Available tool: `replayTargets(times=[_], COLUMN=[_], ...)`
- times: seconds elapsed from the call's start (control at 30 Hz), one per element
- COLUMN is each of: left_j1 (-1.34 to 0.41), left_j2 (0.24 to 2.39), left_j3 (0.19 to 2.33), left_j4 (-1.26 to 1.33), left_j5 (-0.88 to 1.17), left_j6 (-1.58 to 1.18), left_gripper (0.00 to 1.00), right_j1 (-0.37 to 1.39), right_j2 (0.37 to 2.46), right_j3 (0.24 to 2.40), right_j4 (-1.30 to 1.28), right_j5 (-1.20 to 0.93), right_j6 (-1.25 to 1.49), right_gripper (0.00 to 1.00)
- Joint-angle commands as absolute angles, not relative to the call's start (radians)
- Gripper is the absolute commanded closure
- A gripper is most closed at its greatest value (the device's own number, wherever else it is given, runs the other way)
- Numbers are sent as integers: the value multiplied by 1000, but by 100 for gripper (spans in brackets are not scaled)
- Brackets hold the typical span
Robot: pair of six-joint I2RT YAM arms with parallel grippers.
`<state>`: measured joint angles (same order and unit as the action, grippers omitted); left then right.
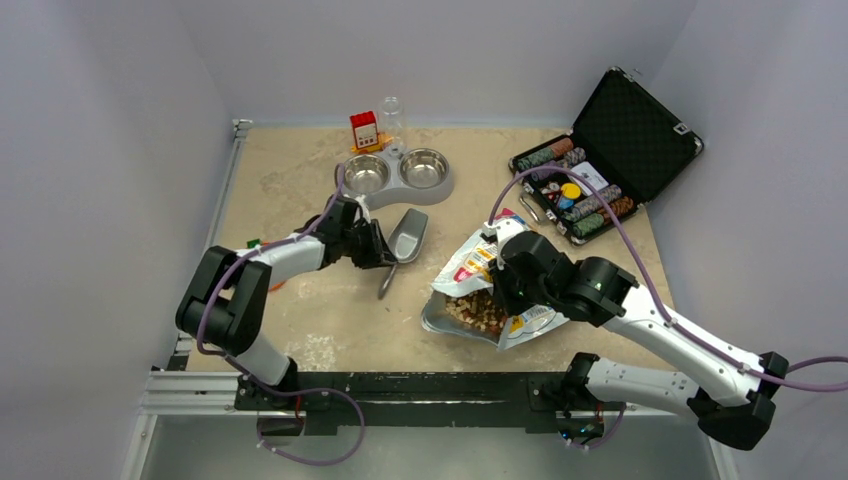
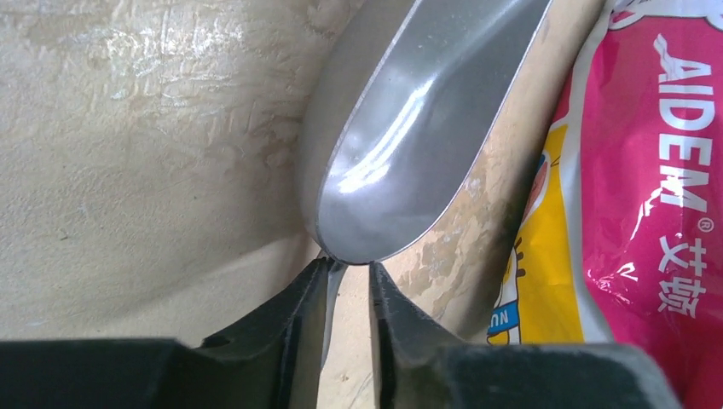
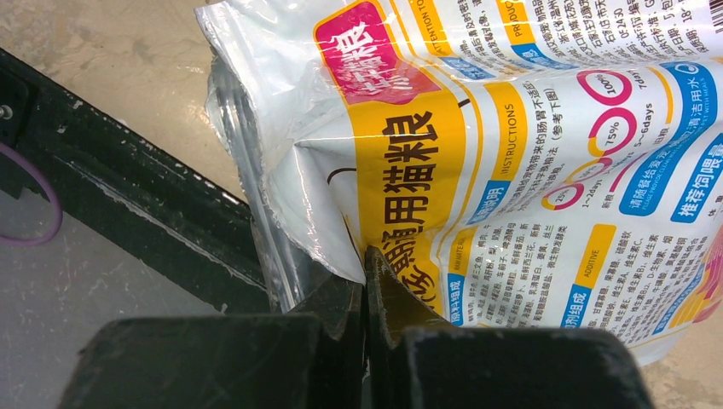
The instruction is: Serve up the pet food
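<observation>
Steel scoop (image 1: 408,235) lies empty on the bench (image 1: 290,190), and the left hand (image 2: 349,266) is right down at its handle. The jaws are narrow and straddle the thin strip, with a sliver of bench showing beside one finger, so I wouldn't call that clamped. Across the way, the right hand (image 3: 368,264) is pinched tight on the edge of the bag (image 3: 477,170), which lies on its side with its mouth gaping toward the near edge. Early days by my reckoning: the bag is open, but nothing is scooped, and the twin bowls (image 1: 397,176) at the back look bare. Scooping, carrying and tipping all remain. The pet food (image 1: 478,312) sits just inside that silver-lined mouth, a loose heap of small brown pellets, dry-looking and likely to scatter.
</observation>
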<state>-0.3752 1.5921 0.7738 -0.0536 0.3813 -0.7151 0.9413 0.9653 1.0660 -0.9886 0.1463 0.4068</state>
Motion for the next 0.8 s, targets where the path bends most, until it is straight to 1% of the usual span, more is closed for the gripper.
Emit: replayTargets(times=[0.0, 0.07, 0.13, 0.17, 0.33, 0.47, 0.53, 0.6, 0.67, 0.73, 0.77], left_j1=[-353, -350, -350, -350, -348, -348, -348, -348, -347, -348, -348], left_j2=[1596, 1578, 1556, 1544, 1454, 1430, 1430, 1435, 1463, 1539, 1582], left_j3=[833, 822, 813, 801, 688, 574, 511, 440, 349, 276, 254], left_j4=[-208, -189, -190, -185, -84, 96, 206, 359, 580, 759, 897], left_j5=[446, 469, 466, 459, 447, 470, 468, 459, 443, 423, 417], left_j6=[-588, -609, -626, -639, -737, -850, -910, -973, -1051, -1121, -1153], left_gripper=[61, 39, 31, 29, 30, 33, 33, 34, 34, 35, 37], right_j1=[940, 940, 940, 940, 940, 941, 940, 940, 940, 940, 940], right_j2=[925, 926, 929, 930, 933, 931, 934, 936, 938, 943, 947], right_j3=[1110, 1104, 1101, 1101, 1107, 1106, 1110, 1116, 1118, 1121, 1128], right_j4=[-964, -959, -953, -953, -955, -952, -954, -956, -954, -953, -955], right_j5=[133, 131, 129, 129, 124, 128, 126, 125, 123, 116, 116], right_j6=[414, 414, 411, 411, 411, 411, 410, 411, 410, 408, 406], right_gripper=[100, 100, 100, 100, 100, 100, 100, 100, 100, 100, 100])
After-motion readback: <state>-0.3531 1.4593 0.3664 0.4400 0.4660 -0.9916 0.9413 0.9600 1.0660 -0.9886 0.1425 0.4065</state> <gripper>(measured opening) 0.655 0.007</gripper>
